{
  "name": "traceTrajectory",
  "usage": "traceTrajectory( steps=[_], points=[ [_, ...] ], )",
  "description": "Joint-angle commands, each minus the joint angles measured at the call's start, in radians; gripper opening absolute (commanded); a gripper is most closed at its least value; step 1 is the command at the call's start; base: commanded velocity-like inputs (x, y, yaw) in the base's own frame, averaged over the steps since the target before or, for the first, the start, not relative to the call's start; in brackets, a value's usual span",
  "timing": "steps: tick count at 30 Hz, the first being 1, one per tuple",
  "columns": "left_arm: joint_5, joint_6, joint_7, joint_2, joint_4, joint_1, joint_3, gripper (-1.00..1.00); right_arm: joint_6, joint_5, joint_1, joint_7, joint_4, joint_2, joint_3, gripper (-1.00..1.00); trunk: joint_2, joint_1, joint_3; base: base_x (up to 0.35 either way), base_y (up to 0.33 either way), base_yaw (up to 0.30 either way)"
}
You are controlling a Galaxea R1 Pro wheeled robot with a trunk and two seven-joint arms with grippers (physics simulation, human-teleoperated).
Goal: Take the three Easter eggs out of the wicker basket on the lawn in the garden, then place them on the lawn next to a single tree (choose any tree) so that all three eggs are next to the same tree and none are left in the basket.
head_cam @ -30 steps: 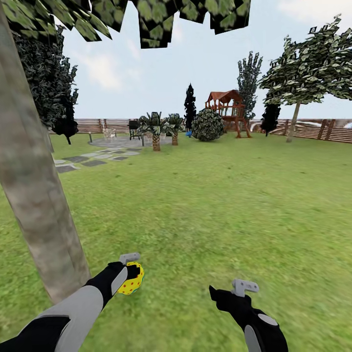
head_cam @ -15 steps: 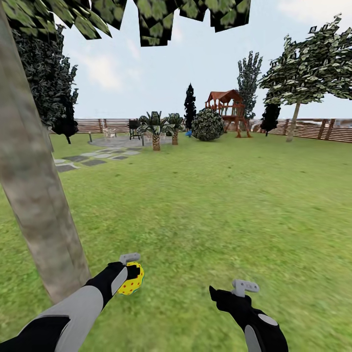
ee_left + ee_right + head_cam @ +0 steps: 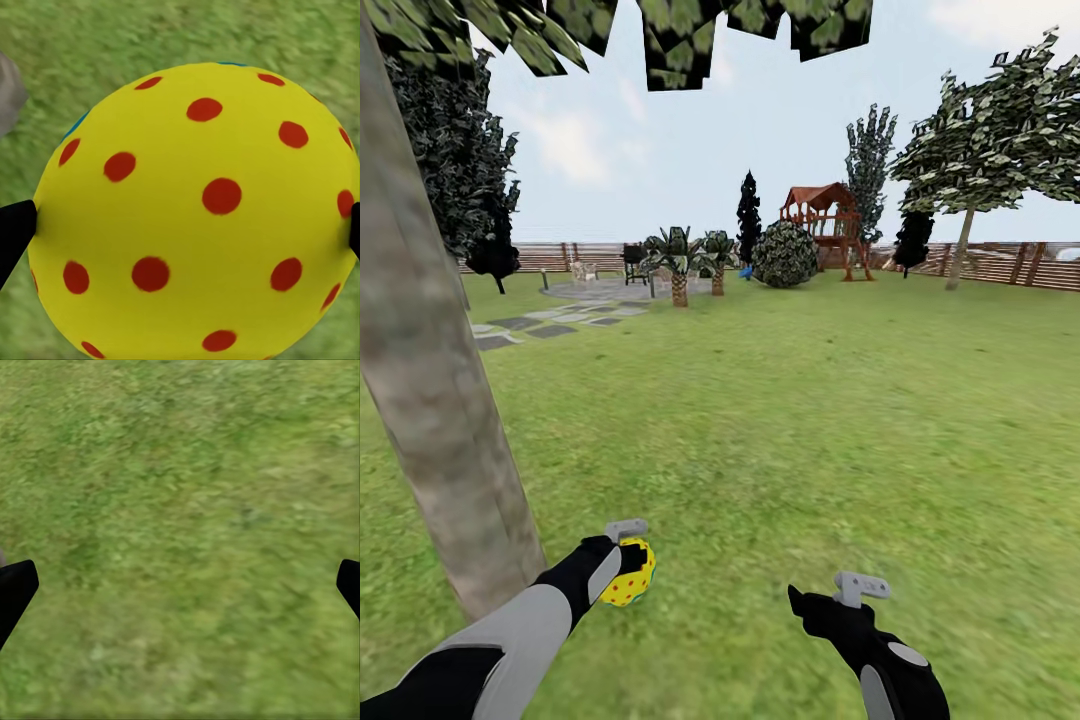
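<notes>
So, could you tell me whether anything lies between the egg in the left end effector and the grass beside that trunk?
Nothing visible does. The left end effector holds the egg over bare lawn, just right of the tree. In the left wrist view, just grass lies beneath the egg.

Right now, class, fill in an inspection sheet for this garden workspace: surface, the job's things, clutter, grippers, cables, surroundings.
Surface: lawn, flat mottled green grass.
Job's things: one Easter egg, yellow with red dots, held above the grass beside the tree; its trunk stands at the robot's left.
Clutter: nothing seen.
Grippers: left gripper shut on the egg, fingertips at both its sides in the left wrist view; right gripper open, grass between its fingers.
Cables: nothing seen.
Surroundings: wooden fence, playset, stone paving, palms, round shrub.
</notes>
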Motion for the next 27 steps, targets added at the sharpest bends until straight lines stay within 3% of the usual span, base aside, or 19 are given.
traceTrajectory(
  steps=[1,19,23,27],
  points=[
    [0.01,0.005,0.004,0.0,-0.002,0.0,0.002,-1.0,0.004,-0.01,-0.001,-0.009,-0.001,0.0,0.001,1.0,-0.008,0.004,-0.004,0.0,0.0,0.0],
    [0.01,0.002,0.005,0.0,-0.001,0.0,0.002,-1.0,0.004,-0.01,0.0,-0.009,0.0,-0.001,-0.001,1.0,-0.134,0.073,-0.061,0.0,0.0,0.0],
    [0.01,-0.002,0.006,0.0,-0.002,0.0,0.002,-1.0,0.004,-0.01,0.0,-0.009,0.0,0.0,-0.001,1.0,-0.134,0.073,-0.061,0.0,0.0,0.0],
    [0.01,-0.003,0.006,0.0,-0.002,0.0,0.002,-1.0,0.004,-0.01,0.0,-0.009,0.0,-0.001,-0.001,1.0,-0.162,0.088,-0.073,0.0,0.0,0.0]
  ],
)
